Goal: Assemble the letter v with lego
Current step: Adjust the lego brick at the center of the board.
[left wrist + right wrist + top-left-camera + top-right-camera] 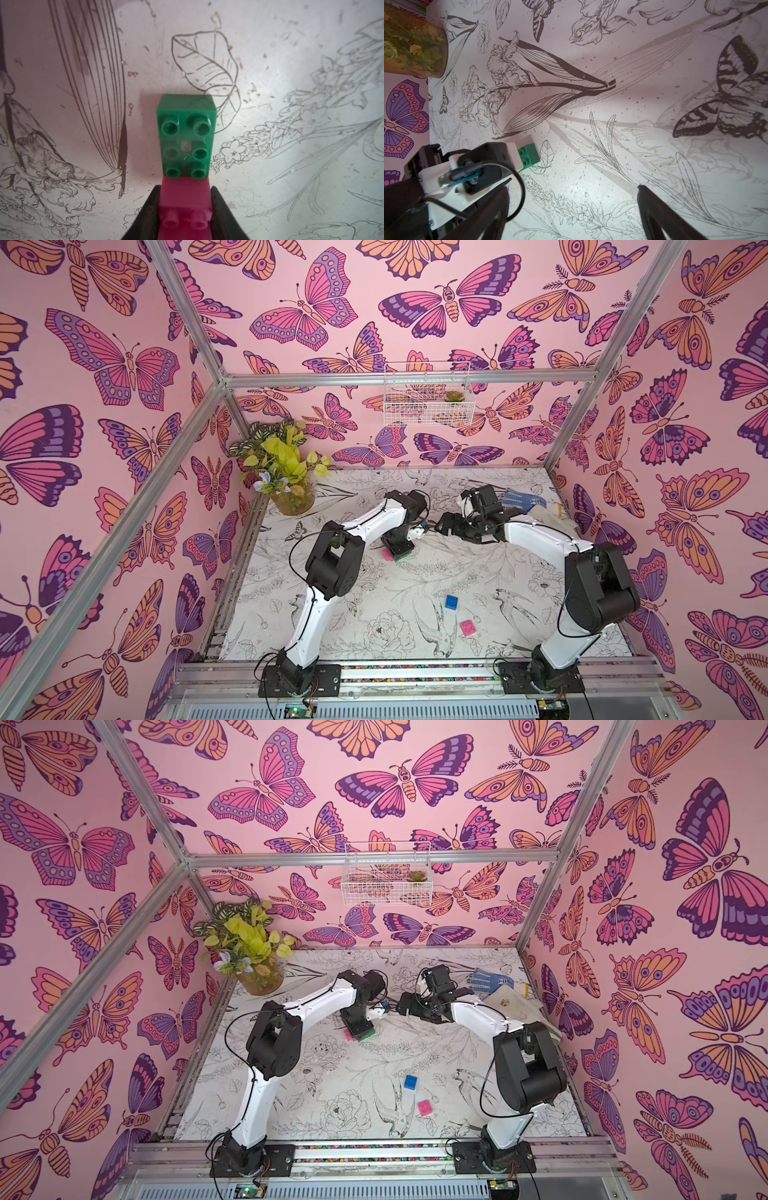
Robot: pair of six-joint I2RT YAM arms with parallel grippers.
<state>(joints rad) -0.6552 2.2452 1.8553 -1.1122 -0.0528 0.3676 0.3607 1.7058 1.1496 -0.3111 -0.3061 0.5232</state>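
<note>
A green brick (186, 135) lies flat on the table with a pink brick (186, 193) pressed onto its near end. My left gripper (186, 188) points straight down, its black fingers tight against both sides of that pink brick. In both top views the pair (390, 554) (368, 1033) peeks out under the left gripper (398, 547). A blue brick (451, 602) and another pink brick (468, 628) lie loose nearer the front. My right gripper (574, 184) hovers open and empty just right of the left wrist, and the green brick (529, 154) shows in its view.
A potted plant (291, 497) stands at the back left corner. A blue dotted glove (521, 499) and a white cloth (548, 516) lie at the back right. A wire basket (428, 402) hangs on the back wall. The two arm bases sit on the front rail (415, 672).
</note>
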